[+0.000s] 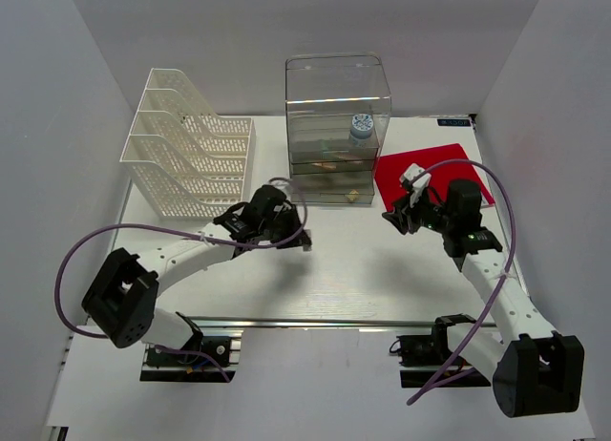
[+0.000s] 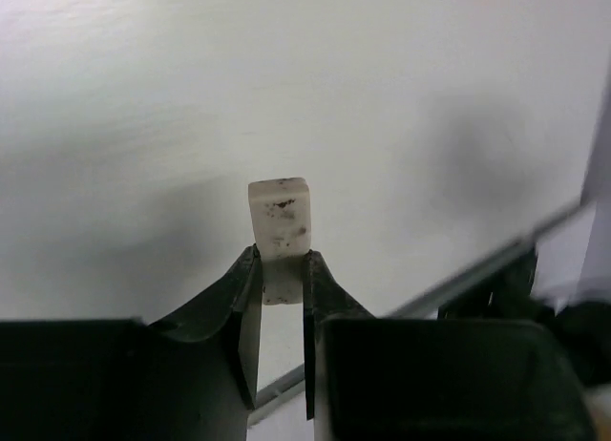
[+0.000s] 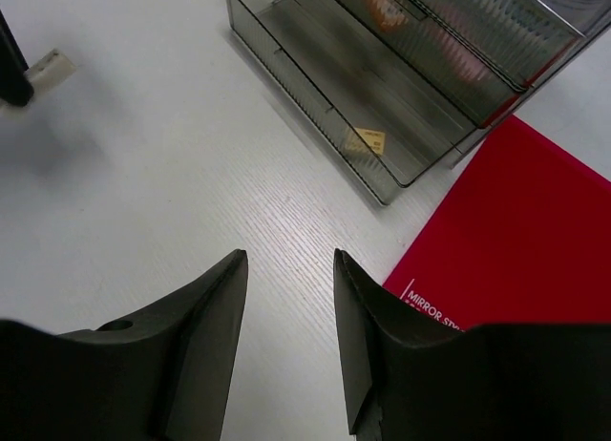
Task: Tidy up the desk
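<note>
The desk [image 1: 363,269] is a wide white tabletop with a metal rail [image 1: 315,320] along its front. My left gripper [image 1: 298,239] is shut on a small white eraser [image 2: 280,212] with dark smudges, held just above the desk's middle. The eraser stands out past the fingertips [image 2: 250,269]. The eraser also shows in the right wrist view [image 3: 50,67] at the far left. My right gripper [image 1: 393,217] is open and empty, hovering over bare desk [image 3: 191,174] beside a red booklet [image 3: 516,231].
A clear plastic drawer box [image 1: 336,126] stands at the back centre, with a blue-lidded item [image 1: 360,126] inside and a yellow note [image 3: 367,140] in its low drawer. A white mesh file rack [image 1: 186,155] stands at the back left. The red booklet [image 1: 430,169] lies right of the box.
</note>
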